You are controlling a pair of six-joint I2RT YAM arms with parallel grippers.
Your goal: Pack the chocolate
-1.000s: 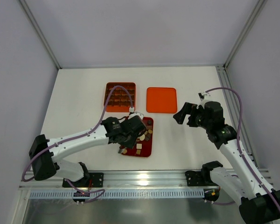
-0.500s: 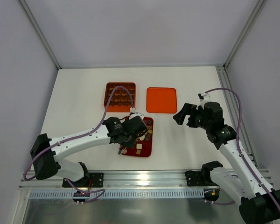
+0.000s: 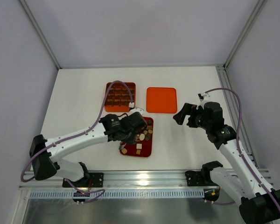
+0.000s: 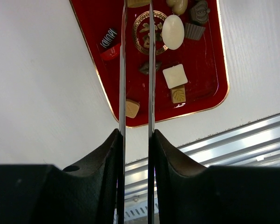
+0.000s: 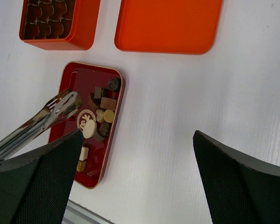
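The left gripper (image 4: 135, 137) is clamping a pair of metal tongs (image 4: 122, 70), its dark fingers pressing the two thin blades until only a narrow slit is showing between them. The tongs are reaching over the dark red tray (image 4: 91, 23) at lower centre of the overhead view. Whether their tips are touching anything cannot be told. The chocolate (image 4: 172, 31) is lying loose in that tray, with cream, tan and dark pieces gathering mostly toward the top of the left wrist view. The right gripper (image 5: 136, 135) is hovering with fingers spread wide, holding nothing, over the white table (image 3: 79, 93) right of the tray. An orange cell box (image 3: 120, 96) and a flat orange square (image 3: 161, 100) are sitting just above it.
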